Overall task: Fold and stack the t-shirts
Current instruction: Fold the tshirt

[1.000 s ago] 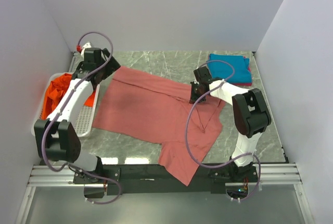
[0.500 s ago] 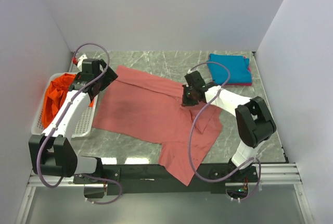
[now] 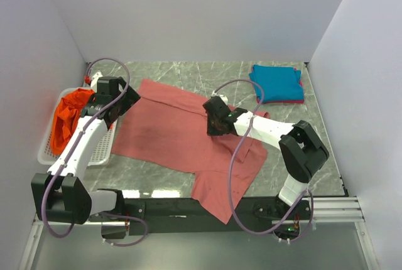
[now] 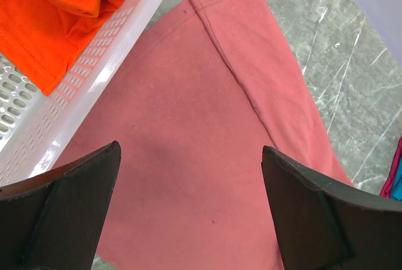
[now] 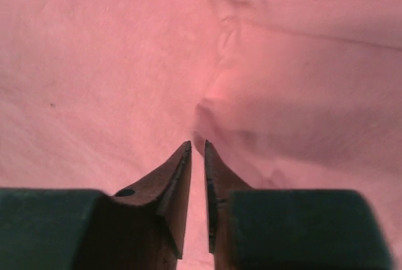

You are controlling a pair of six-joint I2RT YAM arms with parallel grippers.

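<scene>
A salmon-red t-shirt (image 3: 169,132) lies spread flat across the middle of the table, its right side creased and partly folded over. My right gripper (image 3: 213,122) is low over the shirt's middle. In the right wrist view its jaws (image 5: 196,144) are drawn to a thin slit, pinching a raised ridge of the salmon cloth (image 5: 94,63). My left gripper (image 3: 124,103) hovers open above the shirt's hem end, nothing between its fingers (image 4: 191,151). An orange t-shirt (image 3: 66,116) is bunched in the basket. A folded teal t-shirt (image 3: 276,81) rests on a magenta one (image 3: 302,85) at the back right.
The white mesh basket (image 3: 100,147) stands at the table's left edge, close beside my left arm, its rim (image 4: 107,63) touching the salmon shirt. Grey walls close in the back and both sides. One of the shirt's sleeves hangs over the near table edge (image 3: 213,201).
My right gripper has travelled left across the salmon shirt, drawing its right side inward with it. The left arm has shifted slightly left and lower near the shirt's hem end.
</scene>
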